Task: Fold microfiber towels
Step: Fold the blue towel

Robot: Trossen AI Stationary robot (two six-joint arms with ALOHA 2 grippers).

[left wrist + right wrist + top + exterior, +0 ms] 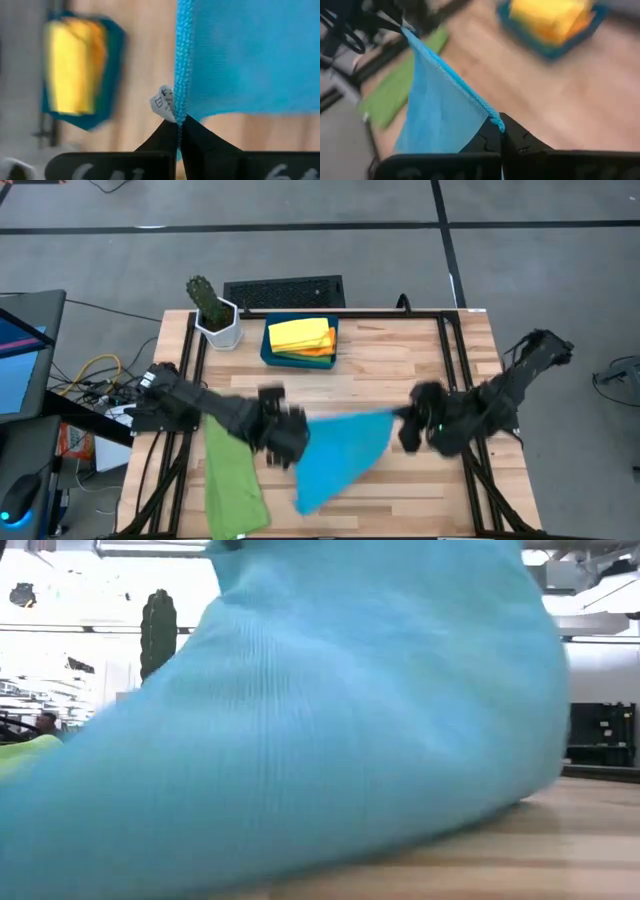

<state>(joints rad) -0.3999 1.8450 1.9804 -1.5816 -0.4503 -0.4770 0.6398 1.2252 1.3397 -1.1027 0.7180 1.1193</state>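
Nearest the low camera, the sky-blue towel fills the view, its lower part draped onto the table.

Left gripper: fingers pressed together on one corner of the towel's hem, beside a small white care tag. Right gripper: pinched on the opposite corner. The top edge hangs taut between them over the table's middle, the rest sagging to the wood.

Step in hand, by judgement: spreading or carrying the blue towel for its first fold. Next move calls for both arms travelling together, edge kept level, so the cloth lays flat.

Beside it, a green towel lies flat at the left edge. Farther back, the teal tray holds the yellow towel over an orange towel.
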